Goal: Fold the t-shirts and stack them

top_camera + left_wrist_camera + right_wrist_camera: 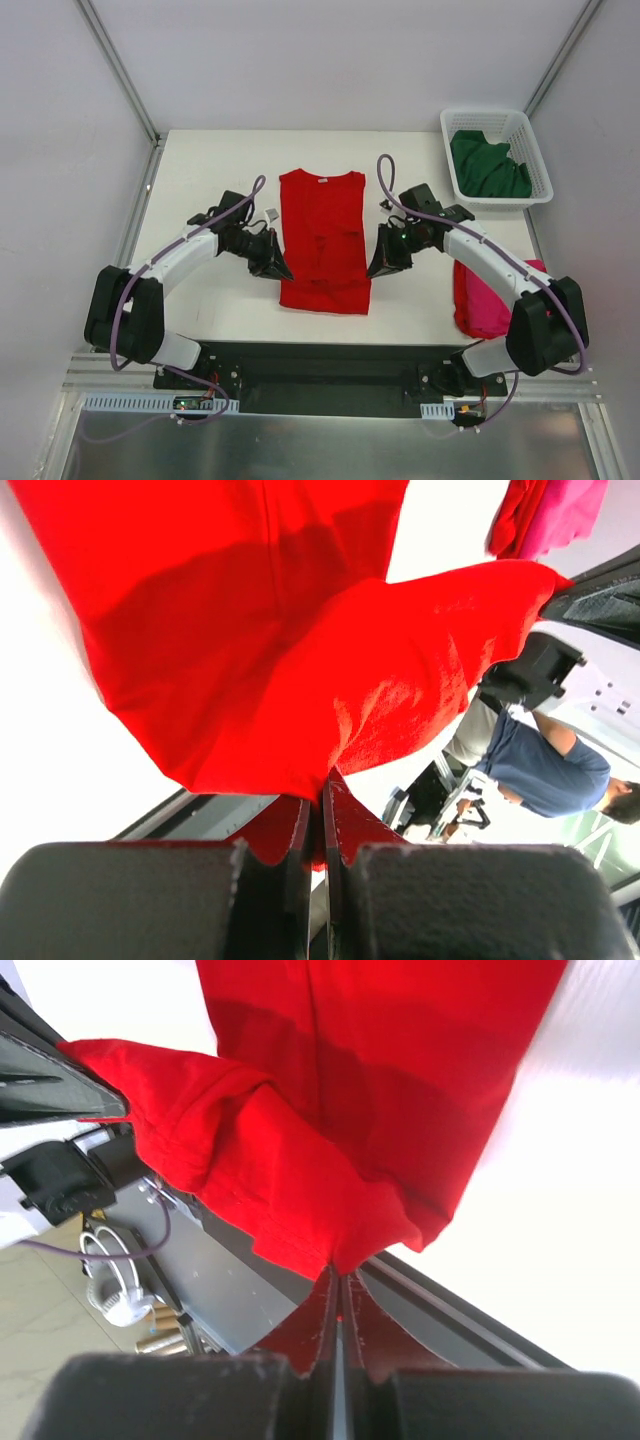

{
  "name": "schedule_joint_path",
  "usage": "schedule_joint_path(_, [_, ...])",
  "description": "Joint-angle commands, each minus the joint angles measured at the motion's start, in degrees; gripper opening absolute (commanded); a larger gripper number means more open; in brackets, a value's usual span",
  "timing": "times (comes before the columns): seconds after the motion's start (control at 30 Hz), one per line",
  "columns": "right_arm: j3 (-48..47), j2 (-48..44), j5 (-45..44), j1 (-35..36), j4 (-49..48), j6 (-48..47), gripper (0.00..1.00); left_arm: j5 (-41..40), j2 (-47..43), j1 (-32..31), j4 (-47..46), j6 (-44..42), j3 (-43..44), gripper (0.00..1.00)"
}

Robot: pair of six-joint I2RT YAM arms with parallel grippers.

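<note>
Red shirt [320,225] in the middle of the table [215,160], its near part lifted by both grippers, left gripper [275,268] pinching its left edge near the hem, right gripper [382,265] pinching its right edge, pink shirt [485,300] at the table's near right, green shirt [485,168] in basket [495,114] at far-right corner

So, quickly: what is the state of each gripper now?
The left gripper is shut on the red shirt.
The right gripper is shut on the red shirt too.
</note>
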State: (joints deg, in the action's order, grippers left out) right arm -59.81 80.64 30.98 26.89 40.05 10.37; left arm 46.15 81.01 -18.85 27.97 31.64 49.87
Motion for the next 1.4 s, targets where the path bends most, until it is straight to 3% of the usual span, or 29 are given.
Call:
schedule_joint_path(0.0, [-4.6,2.5,1.8,-0.8,0.9,-2.1,0.01,0.7,2.4,1.2,0.7,-2.7,4.6,0.0])
schedule_joint_path(1.37, [-24.2,25.3,5.8,-8.2,1.7,-4.5,0.01,1.4,21.9,8.0,0.4,-5.1,20.2,0.0])
